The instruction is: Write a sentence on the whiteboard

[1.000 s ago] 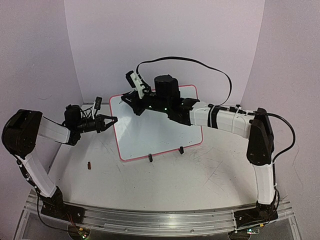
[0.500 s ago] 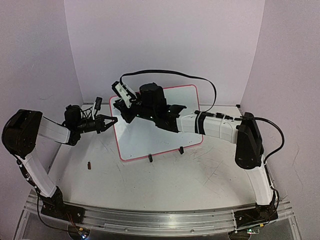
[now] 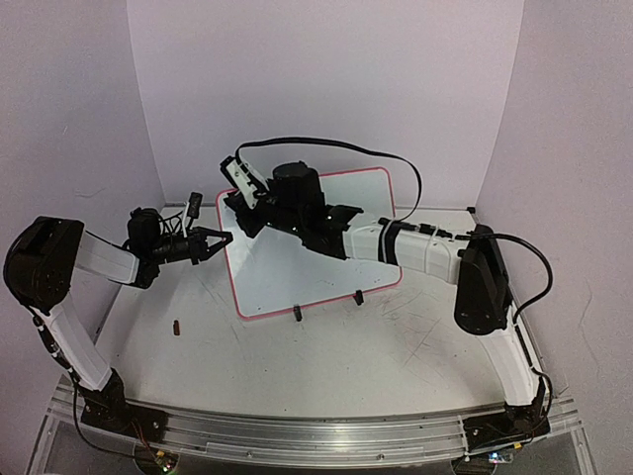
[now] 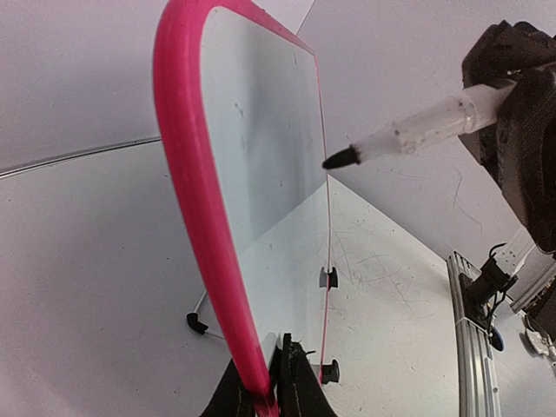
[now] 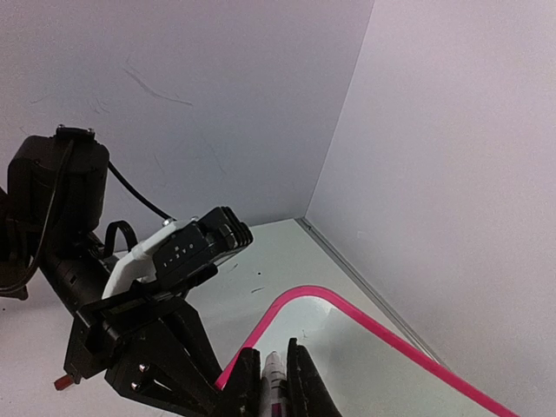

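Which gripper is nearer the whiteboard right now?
Left. The left gripper grips the whiteboard by its pink frame; the right gripper hovers by its upper corner holding a marker, tip seemingly off the surface.

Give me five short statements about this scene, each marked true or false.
1. The left tool clamps the whiteboard by its pink frame. True.
2. The whiteboard lies flat. False: it stands propped up on black feet.
3. The right tool holds a marker. True.
4. The marker is capped. False: its dark tip is bare.
5. The whiteboard's face is full of writing. False: no writing shows on it.
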Robot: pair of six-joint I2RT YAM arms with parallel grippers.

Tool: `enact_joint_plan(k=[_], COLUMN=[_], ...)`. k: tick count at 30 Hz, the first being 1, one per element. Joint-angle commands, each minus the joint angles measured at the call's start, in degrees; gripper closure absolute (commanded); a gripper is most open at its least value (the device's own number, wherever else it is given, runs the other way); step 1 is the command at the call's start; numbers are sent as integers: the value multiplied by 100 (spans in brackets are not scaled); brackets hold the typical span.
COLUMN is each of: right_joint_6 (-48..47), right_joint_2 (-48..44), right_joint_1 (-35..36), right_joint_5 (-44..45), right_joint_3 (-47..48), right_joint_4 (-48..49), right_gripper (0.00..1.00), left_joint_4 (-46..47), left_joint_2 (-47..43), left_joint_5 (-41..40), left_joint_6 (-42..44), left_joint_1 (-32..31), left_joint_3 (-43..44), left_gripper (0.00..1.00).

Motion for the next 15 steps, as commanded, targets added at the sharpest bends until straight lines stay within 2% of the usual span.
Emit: enact_joint_plan(k=[1, 15], right_joint_6=[-66, -100], right_joint_2=[116, 342], right_joint_1=[-3, -4], right_joint_5=[164, 280], right_joint_3=[337, 608], right_joint_4=[57, -9], right_gripper=[100, 100], left_joint_4=[125, 124], left_joint_2=[-46, -61], left_joint_5=[-419, -433], left_joint_6=[637, 654], left_joint_1=[-8, -7], left_joint_3=[-61, -69], left_gripper=[100, 100])
